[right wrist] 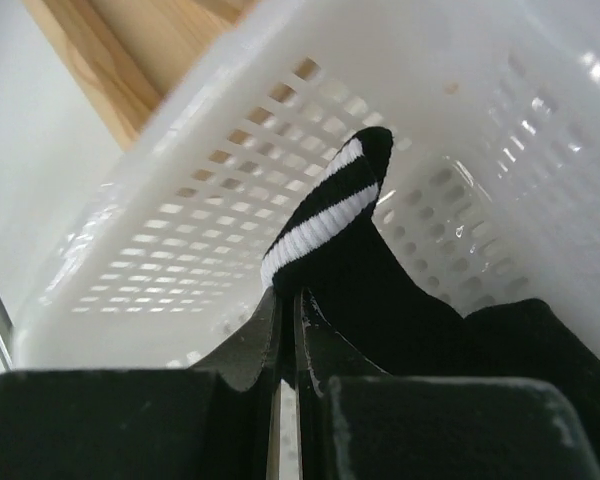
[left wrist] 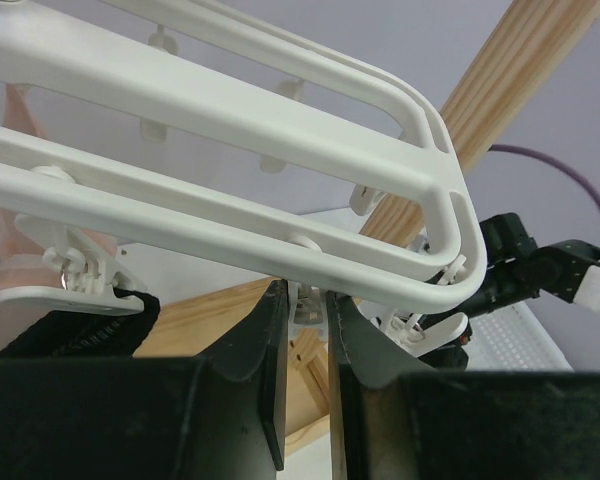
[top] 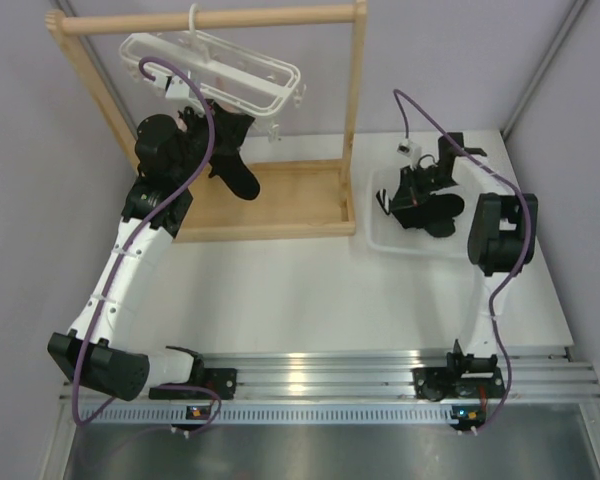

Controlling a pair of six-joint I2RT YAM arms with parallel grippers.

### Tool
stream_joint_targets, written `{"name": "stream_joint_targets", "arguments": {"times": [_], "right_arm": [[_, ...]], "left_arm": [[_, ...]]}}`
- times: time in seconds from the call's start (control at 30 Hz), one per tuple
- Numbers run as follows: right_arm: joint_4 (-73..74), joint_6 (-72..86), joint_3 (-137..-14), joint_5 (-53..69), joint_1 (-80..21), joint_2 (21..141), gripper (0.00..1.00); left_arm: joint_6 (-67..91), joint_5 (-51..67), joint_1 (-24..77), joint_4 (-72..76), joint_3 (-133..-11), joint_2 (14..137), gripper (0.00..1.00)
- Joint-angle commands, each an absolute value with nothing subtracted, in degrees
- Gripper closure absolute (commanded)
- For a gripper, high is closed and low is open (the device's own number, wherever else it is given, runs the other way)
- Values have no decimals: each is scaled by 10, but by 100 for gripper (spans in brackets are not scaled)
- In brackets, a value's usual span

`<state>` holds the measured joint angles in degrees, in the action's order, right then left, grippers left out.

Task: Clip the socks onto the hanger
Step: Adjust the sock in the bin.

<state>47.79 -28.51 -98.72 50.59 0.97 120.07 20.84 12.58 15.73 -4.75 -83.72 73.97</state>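
We see one limp black fabric sock [top: 242,172] hanging under the white plastic oblong-frame hanger [top: 212,62], above the counter's far-left corner. In the left wrist view its top edge touches a flat white clip [left wrist: 65,288] on the frame; we can't tell if that clip bites it. The hanger hangs tilted by its hook from the round top rod of the wooden rack [top: 352,120], w/ more clips dangling below the frame. The left tool [left wrist: 307,296] is narrow, tips pinched on another small white clip [left wrist: 300,312] under the frame's rounded end.

A second black sock w/ white cuff stripes [right wrist: 330,205] is in the white perforated plastic basket [right wrist: 170,240] at the counter's far-right corner, cuff end raised, the rest low in the basket. The right tool [right wrist: 288,298] is closed tight on it, just below the stripes. More black sock fabric [right wrist: 525,350] lies beside it. The basket sits just right of the rack's base board; both rest on the white counter [top: 300,290].
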Motion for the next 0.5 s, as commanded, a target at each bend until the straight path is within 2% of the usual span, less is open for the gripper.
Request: {"name": "stream_joint_targets", "arguments": {"times": [0.0,0.13,0.23,0.27,0.3,0.37,0.47], "right_arm": [[502,-294,-1015,465,4,1242,100],[445,-279,-984,322,5,1247,94],[408,-277,-947,249,5,1230,72],[397,-279,-936,236,5,1212,61],[377,-280,-926,228,5,1202,43],[367,-289,-902,207,4,1177,38],[348,-307,-883,172,4,1157,45]], "left_arm": [[203,133,154,-41,-836,729,100],[206,135,154,-41,-838,734,100],[208,137,153,-40,-838,735,100],[208,137,154,-40,-838,735,100],[208,137,153,-40,-838,734,100],[208,137,153,-40,-838,734,100],[210,138,152,-40,-839,735,100]]}}
